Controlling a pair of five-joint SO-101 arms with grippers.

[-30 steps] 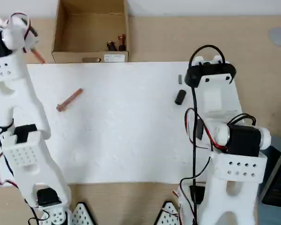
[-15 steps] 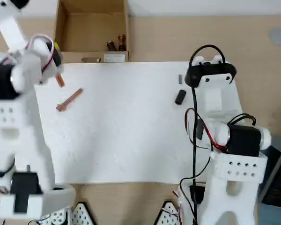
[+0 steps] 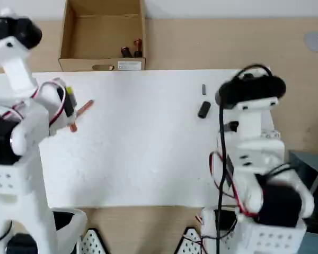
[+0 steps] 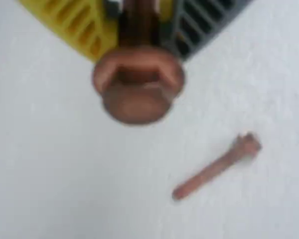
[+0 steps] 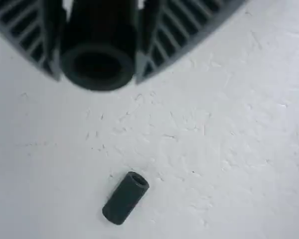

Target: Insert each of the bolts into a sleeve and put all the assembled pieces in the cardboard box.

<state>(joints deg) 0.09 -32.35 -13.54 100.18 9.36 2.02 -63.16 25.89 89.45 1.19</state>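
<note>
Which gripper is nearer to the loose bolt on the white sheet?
Left. The left gripper, holding a second bolt, hangs beside the loose bolt; the right gripper is across the sheet, near a loose sleeve.

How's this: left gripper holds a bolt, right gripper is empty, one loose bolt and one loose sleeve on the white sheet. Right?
Wrong on the right gripper: the right wrist view shows it shut on a black sleeve. The rest stands: left gripper holds a bolt; a loose bolt and a loose sleeve lie on the white sheet.

White sheet [image 3: 148, 159] — wooden table [image 3: 212, 42]
</note>
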